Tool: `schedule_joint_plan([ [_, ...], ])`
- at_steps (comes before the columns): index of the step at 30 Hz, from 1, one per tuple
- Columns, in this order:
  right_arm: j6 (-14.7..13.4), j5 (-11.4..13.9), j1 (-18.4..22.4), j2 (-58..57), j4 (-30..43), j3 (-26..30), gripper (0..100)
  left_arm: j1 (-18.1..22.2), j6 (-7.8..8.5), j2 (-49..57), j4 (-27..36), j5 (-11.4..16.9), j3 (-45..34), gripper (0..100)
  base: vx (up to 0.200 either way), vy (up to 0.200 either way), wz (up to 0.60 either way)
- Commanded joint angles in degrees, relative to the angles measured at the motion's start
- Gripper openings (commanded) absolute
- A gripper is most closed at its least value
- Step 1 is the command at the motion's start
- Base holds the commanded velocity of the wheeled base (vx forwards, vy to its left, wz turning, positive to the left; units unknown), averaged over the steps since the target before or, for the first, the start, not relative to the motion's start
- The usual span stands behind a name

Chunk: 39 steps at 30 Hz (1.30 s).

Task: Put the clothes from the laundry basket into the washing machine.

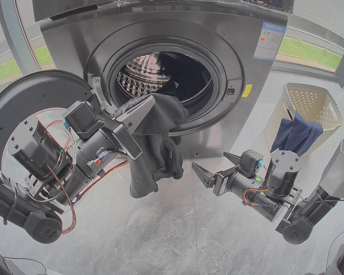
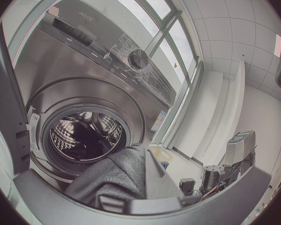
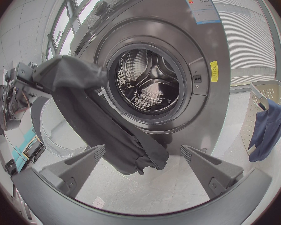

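Risk: left fingers (image 1: 135, 113) grip garment (image 1: 156, 153) hanging outside drum (image 1: 149, 71); released now, it may fall to floor (image 1: 179, 230); right fingers (image 1: 202, 174) are open.

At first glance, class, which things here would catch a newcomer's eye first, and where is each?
The dark grey garment dangles from the left gripper, just before the open mouth of the washing machine, where the shiny drum gleams. To the right, a blue garment drapes over the rim of the laundry basket, and the open right gripper sits low in front of the machine.
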<state>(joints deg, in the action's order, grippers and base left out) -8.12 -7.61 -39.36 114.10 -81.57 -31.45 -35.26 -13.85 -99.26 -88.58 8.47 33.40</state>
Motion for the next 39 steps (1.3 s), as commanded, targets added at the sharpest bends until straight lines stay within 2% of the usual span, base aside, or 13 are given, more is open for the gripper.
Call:
schedule_joint_plan([
  [1, 0.21, 0.05, -0.80, 3.49, 0.00, -2.83, 100, -0.16, 0.14, 0.82, -0.02, -0.12, 1.05, 0, 0.000, 0.000, 0.00],
  [6, 1.26, 0.05, -1.59, 7.80, 0.00, -5.20, 100, -0.08, 1.10, 0.99, -0.02, -0.21, 2.63, 0, 0.000, 0.000, 0.00],
  [19, 1.53, 0.40, -0.80, 16.33, 0.00, -13.99, 100, -0.52, 1.19, 1.79, -0.02, -0.21, 2.72, 0, 0.000, 0.000, 0.00],
  [31, 2.85, 0.49, 1.04, 24.59, 0.00, -25.33, 100, -0.69, 1.28, 1.87, -0.02, -0.21, 2.63, 0, 0.000, 0.000, 0.00],
  [39, 3.02, 0.58, 2.01, 27.49, 0.09, -29.63, 100, -1.04, 1.28, 2.58, -0.02, -0.12, 2.46, 0, 0.000, 0.000, 0.00],
])
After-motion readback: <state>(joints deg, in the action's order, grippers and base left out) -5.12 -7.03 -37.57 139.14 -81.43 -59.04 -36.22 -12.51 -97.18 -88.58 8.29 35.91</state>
